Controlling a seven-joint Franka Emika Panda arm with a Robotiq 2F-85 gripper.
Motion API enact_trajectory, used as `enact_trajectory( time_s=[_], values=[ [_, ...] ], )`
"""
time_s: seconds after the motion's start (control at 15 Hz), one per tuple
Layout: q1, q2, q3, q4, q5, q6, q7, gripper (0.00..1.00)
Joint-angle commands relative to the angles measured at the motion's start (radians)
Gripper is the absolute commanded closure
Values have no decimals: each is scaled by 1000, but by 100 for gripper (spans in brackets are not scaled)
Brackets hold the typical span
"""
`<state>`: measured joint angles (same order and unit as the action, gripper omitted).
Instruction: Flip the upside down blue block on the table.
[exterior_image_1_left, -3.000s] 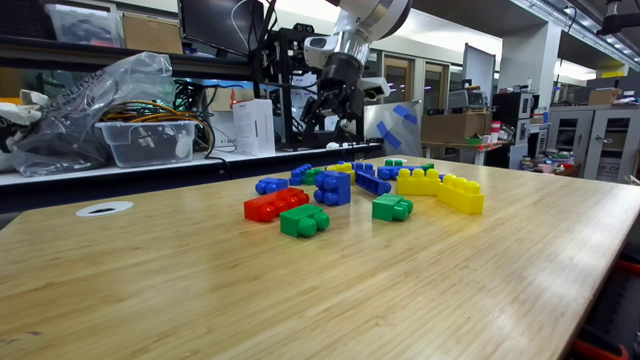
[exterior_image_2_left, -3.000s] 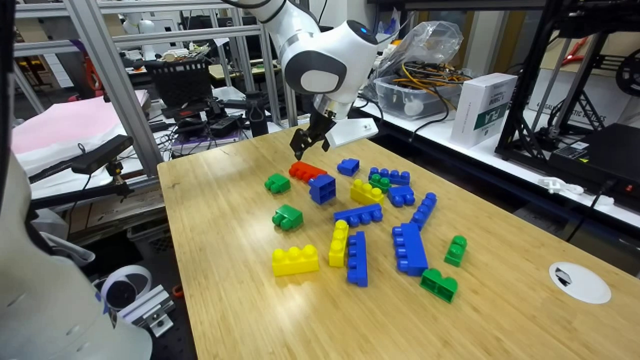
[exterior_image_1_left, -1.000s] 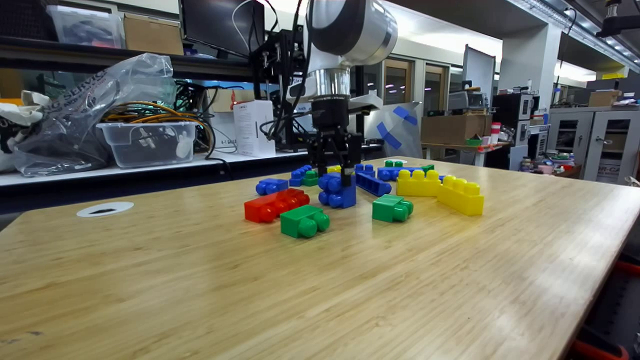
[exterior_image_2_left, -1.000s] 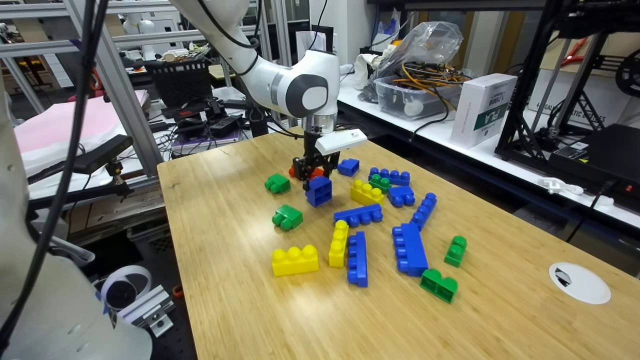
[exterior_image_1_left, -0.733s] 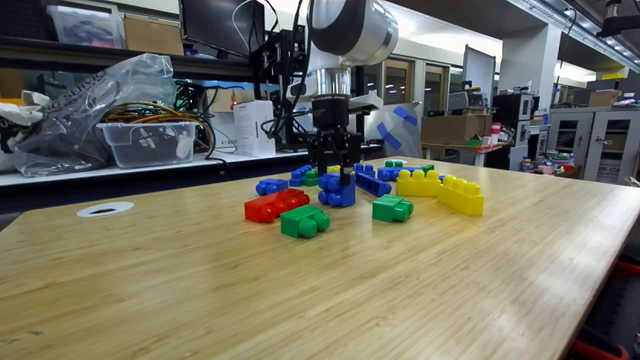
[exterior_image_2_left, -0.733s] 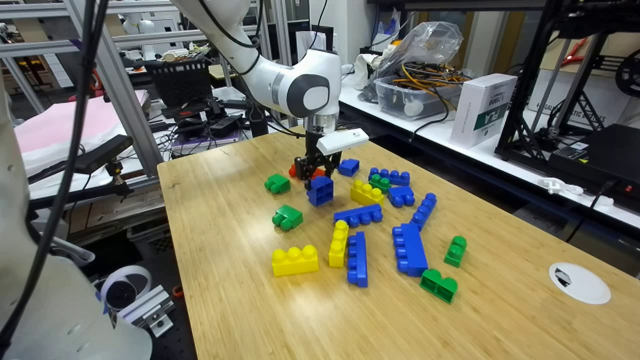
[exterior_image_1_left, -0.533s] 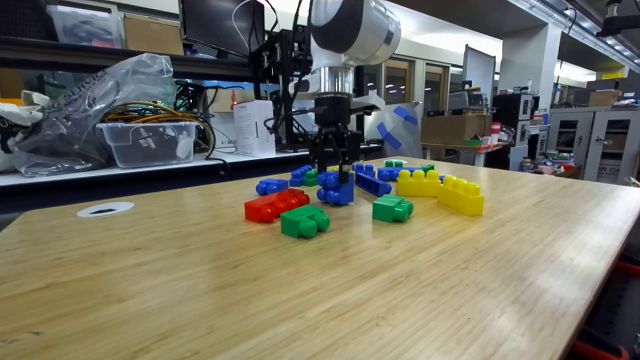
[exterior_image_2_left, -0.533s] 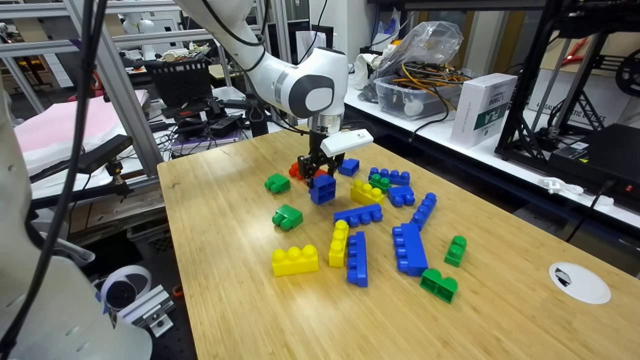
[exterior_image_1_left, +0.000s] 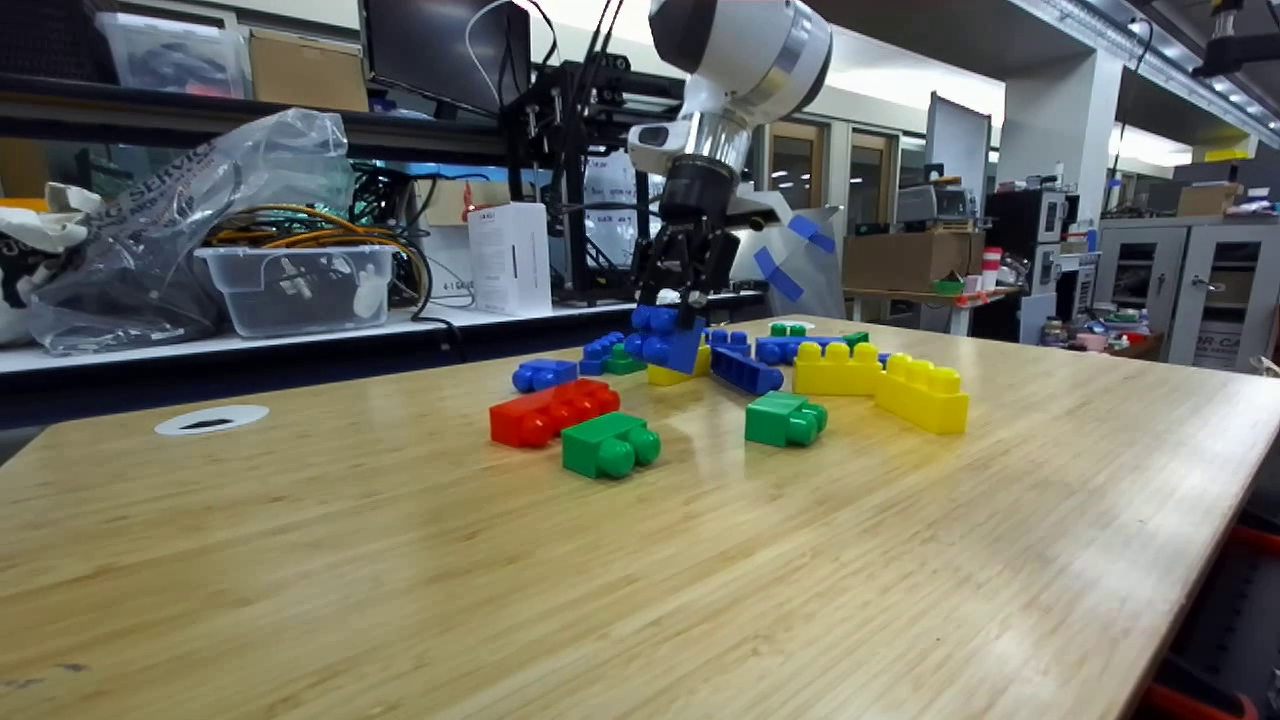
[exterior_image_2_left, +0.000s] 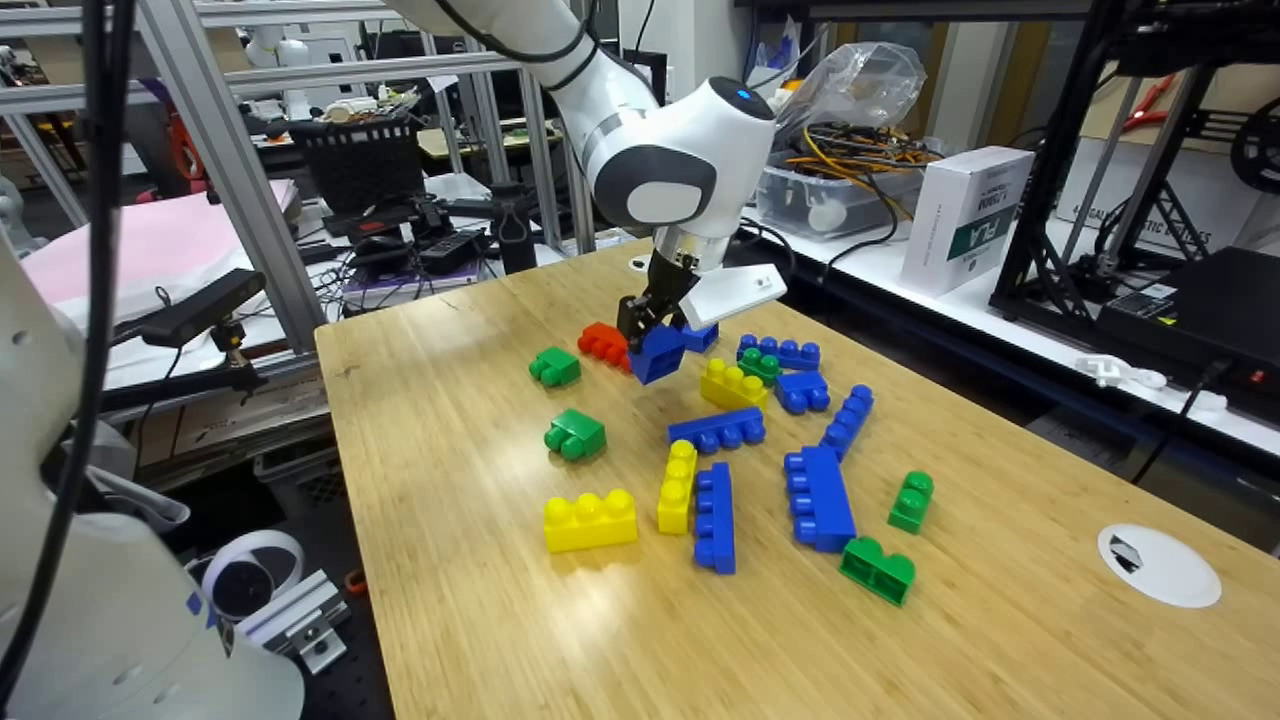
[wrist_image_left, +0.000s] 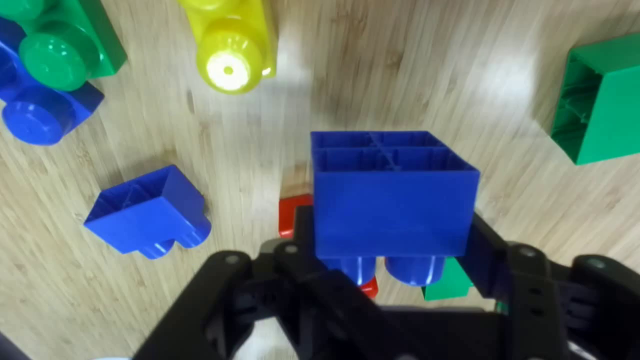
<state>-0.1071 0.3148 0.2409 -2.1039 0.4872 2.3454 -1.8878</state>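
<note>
The block (exterior_image_2_left: 656, 356) has just risen clear of the bench (exterior_image_2_left: 470, 490) and tilted; we now have it in the air, well in from the bench's edges, the gripper (wrist_image_left: 392, 227) clamped on two of its sides. Its studs (exterior_image_1_left: 652, 349) face sideways and, it seems, slightly up, so we judge the flip begun, with setting it studs-up still ahead.

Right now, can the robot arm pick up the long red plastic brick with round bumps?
Probably not: its gripper is closed on the chunky blue plastic block, so it would likely have to put that down first. Nothing sits on top of the red brick, though.
</note>
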Motion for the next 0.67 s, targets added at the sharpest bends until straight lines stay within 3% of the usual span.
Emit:
enact_trajectory(
  time_s=[0.0, 0.27, 0.6],
  values=[
    [-51, 6, -4, 33, 135, -120, -160, 55],
    [-71, 51, -43, 78, 272, -275, -333, 55],
    [-54, 133, -97, 137, 320, -439, -430, 55]
  ],
)
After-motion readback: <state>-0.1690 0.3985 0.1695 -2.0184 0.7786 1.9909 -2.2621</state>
